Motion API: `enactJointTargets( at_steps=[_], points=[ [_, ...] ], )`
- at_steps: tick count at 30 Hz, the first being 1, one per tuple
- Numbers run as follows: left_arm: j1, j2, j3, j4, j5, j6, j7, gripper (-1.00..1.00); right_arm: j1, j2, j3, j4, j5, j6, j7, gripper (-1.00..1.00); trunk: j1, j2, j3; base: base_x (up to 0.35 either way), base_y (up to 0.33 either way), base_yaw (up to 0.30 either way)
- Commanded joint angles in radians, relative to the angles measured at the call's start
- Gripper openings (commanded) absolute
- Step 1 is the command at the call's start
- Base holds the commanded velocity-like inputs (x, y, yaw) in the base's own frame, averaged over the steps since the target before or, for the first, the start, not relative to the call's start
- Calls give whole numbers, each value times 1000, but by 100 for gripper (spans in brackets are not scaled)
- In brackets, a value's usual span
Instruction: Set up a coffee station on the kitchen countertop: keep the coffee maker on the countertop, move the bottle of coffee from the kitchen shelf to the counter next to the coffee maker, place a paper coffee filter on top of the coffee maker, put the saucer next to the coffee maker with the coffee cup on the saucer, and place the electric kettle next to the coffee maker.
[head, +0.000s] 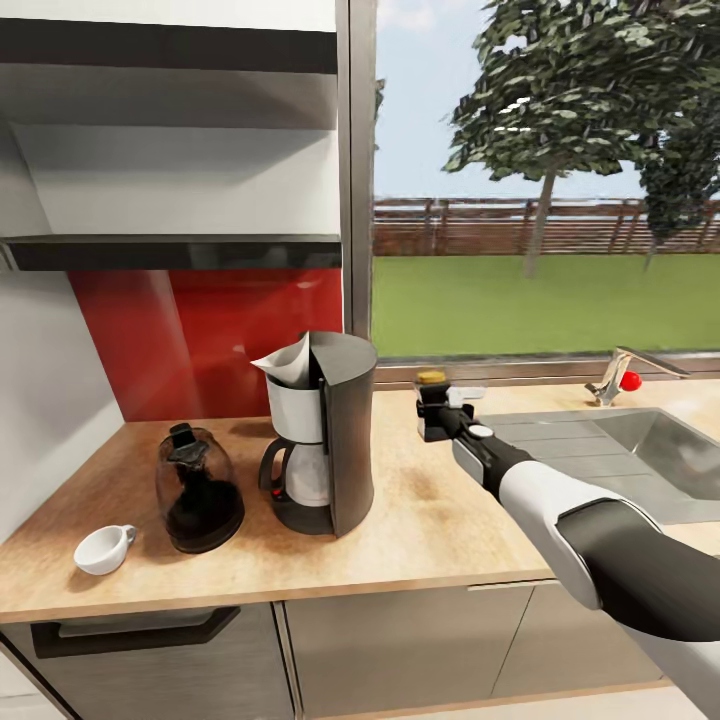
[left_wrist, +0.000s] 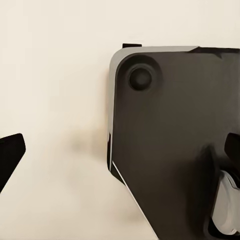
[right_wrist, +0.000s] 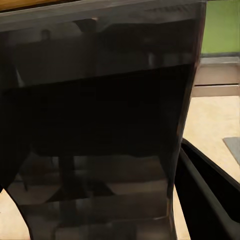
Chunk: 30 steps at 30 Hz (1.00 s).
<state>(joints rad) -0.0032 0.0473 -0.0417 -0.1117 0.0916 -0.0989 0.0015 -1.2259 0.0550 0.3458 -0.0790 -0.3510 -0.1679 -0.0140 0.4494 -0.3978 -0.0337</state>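
The black coffee maker (head: 340, 430) stands mid-counter with a white paper filter (head: 288, 362) sticking out of its top. To its left sits the dark glass electric kettle (head: 198, 490), and further left a white coffee cup (head: 100, 549) lies on the bare counter. My right gripper (head: 438, 412) is shut on the bottle of coffee (head: 431, 379), whose yellow lid shows just above the fingers. It holds the bottle a little to the right of the coffee maker, near the window sill. In the right wrist view the dark bottle (right_wrist: 100, 125) sits close up beside one finger (right_wrist: 210, 190). My left gripper (left_wrist: 120, 155) is open over my own dark base.
A steel sink (head: 660, 440) with a faucet (head: 615, 375) lies right of my right arm. The wooden countertop (head: 440, 520) has bare room between coffee maker and sink. A red backsplash and dark-edged open shelves are behind the kettle, and a window is behind the sink.
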Motion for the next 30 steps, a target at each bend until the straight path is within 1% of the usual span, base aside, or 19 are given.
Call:
enactJointTargets(
  at_steps=[1, 5, 11, 15, 19, 20, 22, 25, 30],
  points=[
    [-1, 0, -5, 0, 10, -2, 0, 100, -1, 1, 9, 4, -9, -4, -1, -100, 1, -2, -2, 0, 0, 31],
    [-1, 0, -4, 0, 10, -2, 0, 100, -1, 4, 9, 7, -9, -5, -1, -100, 1, -2, -2, 0, -1, 202],
    [-1, -1, -4, 0, 10, -2, 0, 100, -1, 7, 9, 19, -9, -5, -1, -100, 1, -2, -2, 0, -121, 286],
    [0, -1, -5, 0, 10, -2, 1, 100, -1, 8, 9, 19, -9, -5, 0, -100, 1, -2, -2, 0, -28, 285],
    [0, -1, -7, 0, 10, -2, 1, 100, -1, 8, 9, 25, -9, -10, 0, -100, 1, -2, -2, -18, -33, 87],
    [0, -1, -7, -1, 10, -2, 2, 100, 0, 8, 9, 39, -9, -23, 0, -100, 1, -2, -2, -75, -125, 15],
    [-1, -1, -7, -1, 10, -2, 2, 100, 0, 8, 9, 77, -9, -83, 0, -100, 1, -2, -2, -38, -54, 6],
    [-1, -1, -7, 0, 10, -2, 2, 100, 0, 8, 9, 111, -9, -131, 0, -100, 1, -2, -2, -11, -15, 2],
    [-1, -1, -7, -2, 10, -2, 1, 100, 1, 7, 9, 136, -9, -157, 0, -100, 1, -2, -2, -1, -2, 0]
  ],
)
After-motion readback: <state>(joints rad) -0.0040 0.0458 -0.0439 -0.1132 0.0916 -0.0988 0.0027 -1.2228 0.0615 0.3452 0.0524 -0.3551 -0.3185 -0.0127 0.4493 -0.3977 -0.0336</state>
